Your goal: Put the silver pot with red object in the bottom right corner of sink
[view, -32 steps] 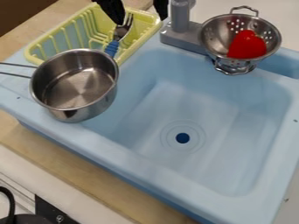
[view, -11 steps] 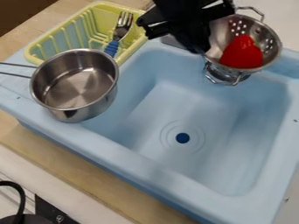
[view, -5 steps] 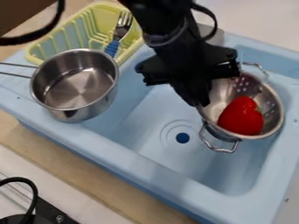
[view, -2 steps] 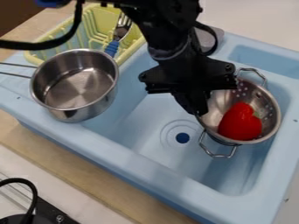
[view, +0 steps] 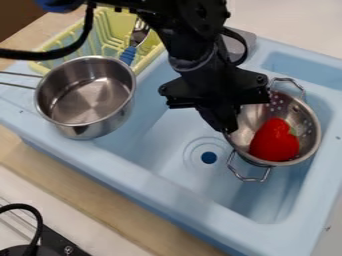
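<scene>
The black gripper (view: 228,127) hangs over the sink (view: 143,167), its fingers shut on the left rim of the silver pot (view: 246,119), a perforated colander with two wire handles. Inside the colander lies the red object (view: 275,140), with a bit of green on its right side. The colander is over the right part of the basin, to the right of the drain, tilted slightly. Whether its base touches the basin floor cannot be told. The gripper body covers part of its upper left side.
A steel saucepan (view: 87,97) rests on the sink's left edge, handle pointing left. Behind it stands a yellow-green dish rack (view: 50,56) with a blue-handled fork (view: 129,54). The grey faucet base (view: 242,44) is behind the arm. A black cable crosses the upper left.
The gripper took hold of the colander beside the faucet and carried it down over the basin with the red object inside. Over the last moments both have hardly moved.
</scene>
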`<state>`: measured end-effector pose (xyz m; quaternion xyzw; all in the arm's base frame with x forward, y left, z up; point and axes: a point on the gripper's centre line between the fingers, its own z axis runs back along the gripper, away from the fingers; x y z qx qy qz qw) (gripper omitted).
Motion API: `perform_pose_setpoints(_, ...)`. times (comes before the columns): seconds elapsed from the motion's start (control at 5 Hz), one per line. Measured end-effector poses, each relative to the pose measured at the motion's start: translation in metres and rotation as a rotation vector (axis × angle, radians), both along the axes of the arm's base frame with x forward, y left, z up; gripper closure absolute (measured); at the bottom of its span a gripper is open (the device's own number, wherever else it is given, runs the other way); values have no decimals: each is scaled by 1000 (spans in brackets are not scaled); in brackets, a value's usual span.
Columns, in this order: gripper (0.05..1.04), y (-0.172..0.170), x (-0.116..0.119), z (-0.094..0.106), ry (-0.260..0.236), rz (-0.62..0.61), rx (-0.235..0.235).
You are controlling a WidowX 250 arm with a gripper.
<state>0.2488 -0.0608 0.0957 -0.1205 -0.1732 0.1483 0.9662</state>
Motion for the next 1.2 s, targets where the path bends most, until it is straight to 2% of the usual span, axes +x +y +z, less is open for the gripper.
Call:
perform_pose_setpoints(0.6,1025,-1,1,-8,9,-1,3)
perform_pose_setpoints(0.8,1025,0,-12,-12,44,11,-4)
perform_pose_setpoints(1.2,1026,5,-28,3,39,14,9)
